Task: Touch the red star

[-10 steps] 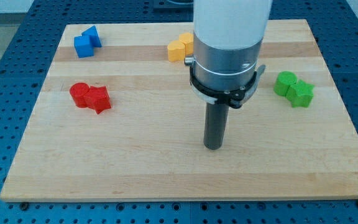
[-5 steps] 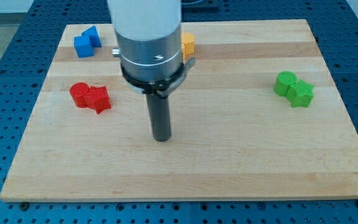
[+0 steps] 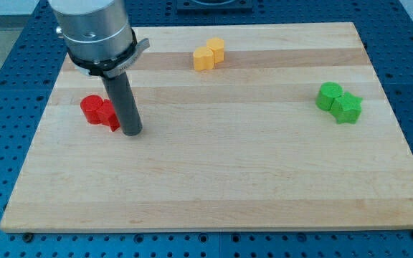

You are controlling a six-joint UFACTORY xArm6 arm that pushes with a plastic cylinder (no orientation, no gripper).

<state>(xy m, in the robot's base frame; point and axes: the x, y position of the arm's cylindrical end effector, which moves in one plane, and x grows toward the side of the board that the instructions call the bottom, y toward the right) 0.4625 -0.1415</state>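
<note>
The red star (image 3: 110, 116) lies at the view's left of the wooden board (image 3: 214, 179), touching a round red block (image 3: 90, 108) on its left. My tip (image 3: 131, 132) stands right against the star's right side and hides part of it. The rod rises from there toward the view's top left.
Two yellow blocks (image 3: 209, 54) sit together near the view's top centre. Two green blocks (image 3: 338, 102) sit together at the view's right. The arm's body hides the board's top left corner, where blue blocks showed earlier.
My tip has slid from the board's middle leftward and slightly up, ending against the red star. The blocks have not visibly moved.
</note>
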